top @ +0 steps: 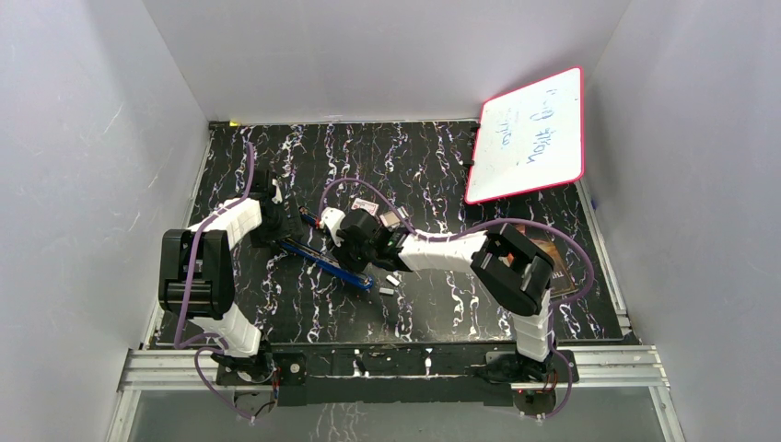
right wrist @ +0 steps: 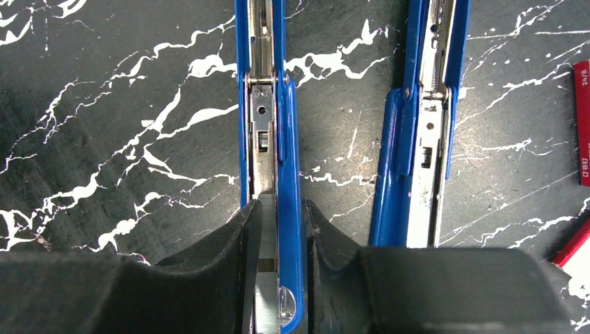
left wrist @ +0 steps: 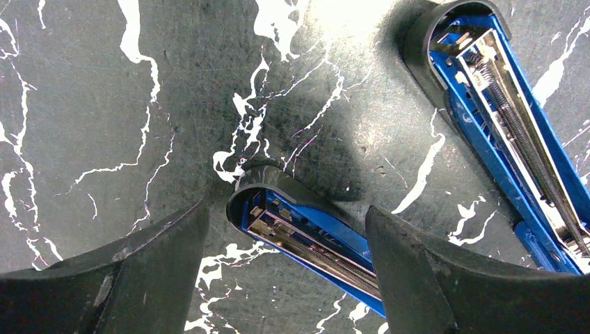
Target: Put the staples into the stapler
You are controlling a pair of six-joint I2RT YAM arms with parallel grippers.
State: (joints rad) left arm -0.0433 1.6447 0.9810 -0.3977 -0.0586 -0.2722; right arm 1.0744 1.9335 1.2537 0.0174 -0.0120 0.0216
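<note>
The right gripper (right wrist: pixel 278 205) is standing slightly open over the staples (right wrist: pixel 266 309), a ridged silvery strip sitting in the open channel of the blue stapler (right wrist: pixel 289 139). The left gripper (left wrist: pixel 285 212) is standing released, its fingers (left wrist: pixel 139 271) straddling the stapler's black-capped end. A second blue rail (right wrist: pixel 417 139) is lying parallel beside it on the black marbled table (top: pixel 442 304); white walls (top: pixel 368 55) are enclosing it, a whiteboard (top: pixel 530 138) leaning rear right.

The staples (right wrist: pixel 264 299) between the right gripper's (right wrist: pixel 282 209) fingers run off the bottom edge. A red box (right wrist: pixel 581 122) is cut by the right edge, its print partly readable. From above, the whiteboard (top: pixel 530 138) writing is illegible, and the right gripper hides part of a stapler (top: pixel 327 262).
</note>
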